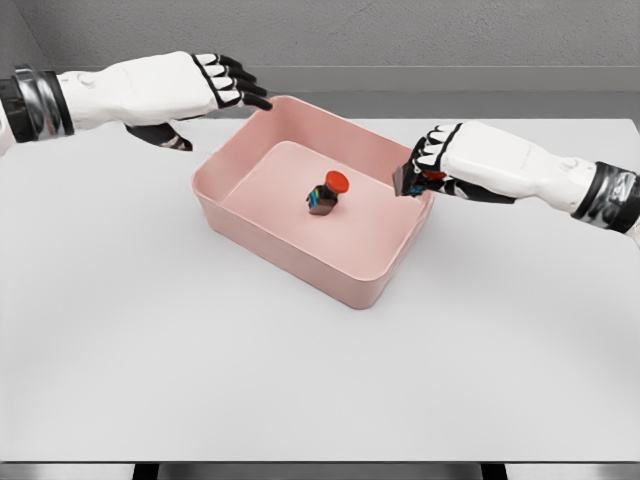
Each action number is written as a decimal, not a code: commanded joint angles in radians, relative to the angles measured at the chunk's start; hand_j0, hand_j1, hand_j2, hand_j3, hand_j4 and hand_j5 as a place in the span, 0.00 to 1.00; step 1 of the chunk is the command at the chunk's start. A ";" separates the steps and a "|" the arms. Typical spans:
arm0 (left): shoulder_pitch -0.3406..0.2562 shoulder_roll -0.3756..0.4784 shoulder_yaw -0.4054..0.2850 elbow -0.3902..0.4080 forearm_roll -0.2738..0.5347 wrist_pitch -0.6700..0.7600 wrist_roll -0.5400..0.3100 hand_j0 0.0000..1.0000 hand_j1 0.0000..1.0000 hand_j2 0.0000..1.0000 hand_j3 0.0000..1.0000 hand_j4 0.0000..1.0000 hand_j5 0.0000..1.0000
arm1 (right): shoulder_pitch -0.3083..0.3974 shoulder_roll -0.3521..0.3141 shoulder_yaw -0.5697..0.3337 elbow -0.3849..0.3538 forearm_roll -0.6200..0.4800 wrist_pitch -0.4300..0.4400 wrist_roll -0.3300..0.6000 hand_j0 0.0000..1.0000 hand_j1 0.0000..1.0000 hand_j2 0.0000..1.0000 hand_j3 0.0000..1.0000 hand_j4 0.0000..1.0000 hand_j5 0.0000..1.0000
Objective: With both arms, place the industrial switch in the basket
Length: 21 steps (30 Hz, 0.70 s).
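- In the centre of the frame, the small dark industrial switch with a red round button [327, 193] lies on the floor of the pink rectangular plastic basket [290, 258].
- Right hand [428, 165], clenched on a dark object I cannot identify, hovers at the right rim; it could knock the basket.
- Left hand [215, 85], fingers relaxed and empty, hovers upper left, well apart from the switch.
- Grey desk [320, 380] carries the basket.

Industrial switch [327, 192] lies inside pink basket [240, 215]; right robot hand [430, 165] apparently grips another.
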 commanded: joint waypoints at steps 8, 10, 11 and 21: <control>0.043 0.058 -0.002 0.137 0.096 0.002 0.001 1.00 1.00 1.00 1.00 1.00 1.00 | -0.058 0.128 0.044 0.077 -0.004 0.002 0.014 0.48 0.48 0.48 0.48 0.48 0.48; 0.057 0.045 -0.004 0.135 0.097 0.002 0.001 1.00 1.00 1.00 1.00 1.00 1.00 | -0.067 0.155 0.044 0.100 0.011 0.002 0.017 0.48 0.48 0.48 0.48 0.48 0.48; 0.071 0.045 -0.004 0.135 0.096 0.002 0.001 1.00 1.00 1.00 1.00 1.00 1.00 | -0.067 0.175 0.046 0.122 0.020 0.002 0.020 0.48 0.48 0.48 0.48 0.48 0.48; 0.086 0.052 -0.030 0.135 0.096 0.002 0.001 1.00 1.00 1.00 1.00 1.00 1.00 | -0.115 0.267 0.101 0.218 0.030 0.002 0.034 0.88 0.88 0.88 0.88 0.88 0.88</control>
